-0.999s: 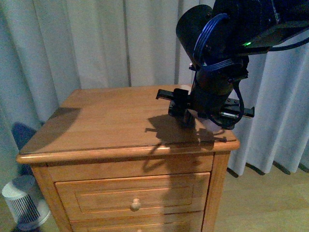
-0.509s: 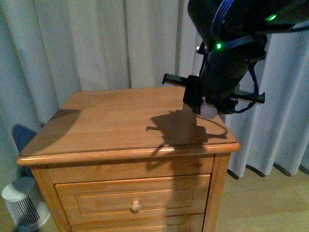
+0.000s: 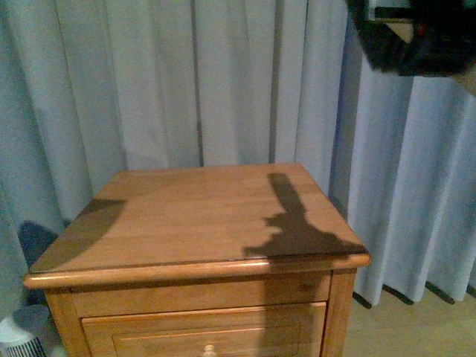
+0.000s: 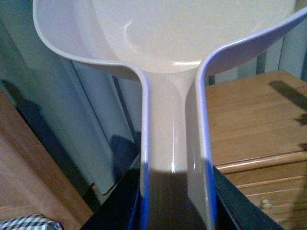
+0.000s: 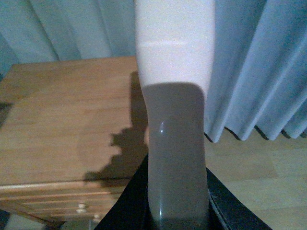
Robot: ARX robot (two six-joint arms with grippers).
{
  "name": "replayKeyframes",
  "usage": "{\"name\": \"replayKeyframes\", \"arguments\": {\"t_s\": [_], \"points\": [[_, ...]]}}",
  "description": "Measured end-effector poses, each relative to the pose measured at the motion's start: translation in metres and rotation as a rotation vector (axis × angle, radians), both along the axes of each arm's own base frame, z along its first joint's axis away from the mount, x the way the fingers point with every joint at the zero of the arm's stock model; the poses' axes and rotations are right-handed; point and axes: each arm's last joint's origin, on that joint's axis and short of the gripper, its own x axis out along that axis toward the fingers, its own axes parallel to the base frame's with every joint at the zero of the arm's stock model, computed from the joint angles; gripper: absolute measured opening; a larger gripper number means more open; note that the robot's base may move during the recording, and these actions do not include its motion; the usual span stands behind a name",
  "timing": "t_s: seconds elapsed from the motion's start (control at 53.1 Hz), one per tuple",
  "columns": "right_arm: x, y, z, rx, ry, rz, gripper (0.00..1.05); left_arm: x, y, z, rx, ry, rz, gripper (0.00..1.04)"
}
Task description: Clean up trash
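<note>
We recorded no trash visible on the desk (image 3: 186,216) or in any view, bearing undetermined; left end effector (image 4: 176,201) gripped the dustpan (image 4: 192,33) by its stem, right end effector (image 5: 176,201) gripped a pale handle (image 5: 175,48).

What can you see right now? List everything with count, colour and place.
nightstand: one, brown wood, centre
curtains: several folds, pale blue-grey, behind nightstand
device: one, white, floor left of nightstand
cloth: one, checked, edge of left wrist view
dustpan: one, pale pink, in left gripper
tool: one, pale, in right gripper
trash: none in view
left gripper: one, black, shut on dustpan
right gripper: one, black, shut on tool
arm: one, dark, blurred, top right
</note>
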Motion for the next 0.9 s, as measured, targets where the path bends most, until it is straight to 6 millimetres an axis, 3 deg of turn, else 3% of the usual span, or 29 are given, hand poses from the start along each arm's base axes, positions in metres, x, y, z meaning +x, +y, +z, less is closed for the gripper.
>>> {"name": "replayKeyframes", "arguments": {"t_s": [0.226,0.509,0.641,0.904], "points": [[-0.078,-0.029,-0.016,-0.036,-0.045,-0.063,0.19,0.000,0.000,0.000,0.000,0.000,0.000,0.27],[-0.140,-0.051,-0.026,-0.038,-0.110,-0.140,0.19,0.000,0.000,0.000,0.000,0.000,0.000,0.27],[-0.155,-0.056,-0.035,-0.027,-0.107,-0.153,0.19,0.000,0.000,0.000,0.000,0.000,0.000,0.27],[-0.155,-0.056,-0.045,-0.020,-0.102,-0.172,0.19,0.000,0.000,0.000,0.000,0.000,0.000,0.27]]}}
